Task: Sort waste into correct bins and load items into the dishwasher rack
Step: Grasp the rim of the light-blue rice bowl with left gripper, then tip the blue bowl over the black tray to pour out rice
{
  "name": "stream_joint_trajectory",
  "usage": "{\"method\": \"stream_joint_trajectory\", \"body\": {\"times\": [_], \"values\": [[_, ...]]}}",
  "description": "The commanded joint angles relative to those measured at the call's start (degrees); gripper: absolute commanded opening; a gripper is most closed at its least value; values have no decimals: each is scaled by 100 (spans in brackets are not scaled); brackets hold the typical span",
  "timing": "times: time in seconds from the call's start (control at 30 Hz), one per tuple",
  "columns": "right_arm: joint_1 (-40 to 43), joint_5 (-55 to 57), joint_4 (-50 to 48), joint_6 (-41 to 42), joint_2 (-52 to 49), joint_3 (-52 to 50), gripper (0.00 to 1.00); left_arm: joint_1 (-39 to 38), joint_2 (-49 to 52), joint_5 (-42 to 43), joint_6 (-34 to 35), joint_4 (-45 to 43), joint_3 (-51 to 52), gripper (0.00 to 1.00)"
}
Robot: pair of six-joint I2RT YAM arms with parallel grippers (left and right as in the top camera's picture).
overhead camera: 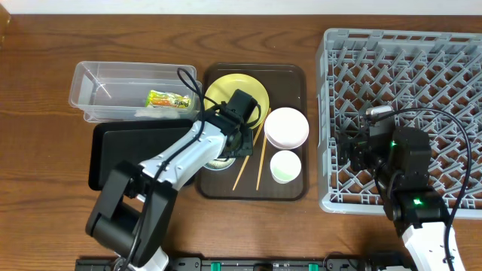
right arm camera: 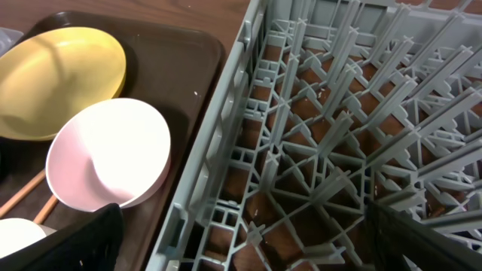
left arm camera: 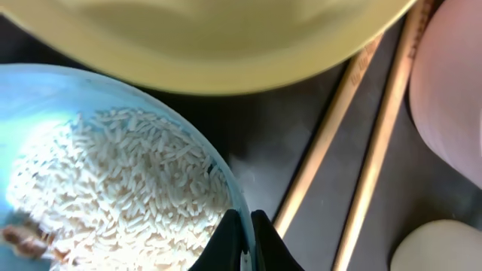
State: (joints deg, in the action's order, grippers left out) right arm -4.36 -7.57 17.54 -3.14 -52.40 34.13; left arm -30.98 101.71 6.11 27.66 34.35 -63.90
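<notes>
My left gripper [overhead camera: 238,145] [left arm camera: 247,226] is shut on the rim of the light blue bowl [overhead camera: 218,162] [left arm camera: 45,98], which holds white rice scraps [left arm camera: 120,181]. The yellow plate [overhead camera: 230,94], white bowl [overhead camera: 286,126], pale green cup [overhead camera: 285,166] and two chopsticks [overhead camera: 252,154] lie around it on the brown serving tray [overhead camera: 290,75]. The snack wrapper [overhead camera: 169,98] lies in the clear tub [overhead camera: 98,75]. The black tray [overhead camera: 128,150] sits below the tub. My right gripper [overhead camera: 354,150] [right arm camera: 248,233] is open and empty over the left wall of the dishwasher rack [overhead camera: 407,60] [right arm camera: 339,113].
The brown serving tray sits between the bins and the rack. The left arm reaches across the black tray from the front. The right wrist view shows the yellow plate [right arm camera: 53,75] and white bowl [right arm camera: 105,150] just left of the rack wall.
</notes>
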Motion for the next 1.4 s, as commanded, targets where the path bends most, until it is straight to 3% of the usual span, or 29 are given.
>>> {"method": "stream_joint_trajectory", "body": {"times": [0.0, 0.37, 0.6, 1.03, 1.37], "values": [[44, -39, 2, 76, 0, 131, 99, 26, -262, 94, 96, 173, 66, 6], [44, -39, 2, 76, -2, 131, 99, 225, -1644, 74, -232, 337, 66, 6], [44, -39, 4, 76, -2, 131, 99, 1196, -1749, 289, -286, 804, 68, 6], [44, -39, 2, 76, -2, 131, 99, 3915, -1648, 4096, -2057, 743, 369, 6], [44, -39, 0, 74, -2, 131, 99, 5519, -859, 7099, -2660, 745, 756, 6]]}}
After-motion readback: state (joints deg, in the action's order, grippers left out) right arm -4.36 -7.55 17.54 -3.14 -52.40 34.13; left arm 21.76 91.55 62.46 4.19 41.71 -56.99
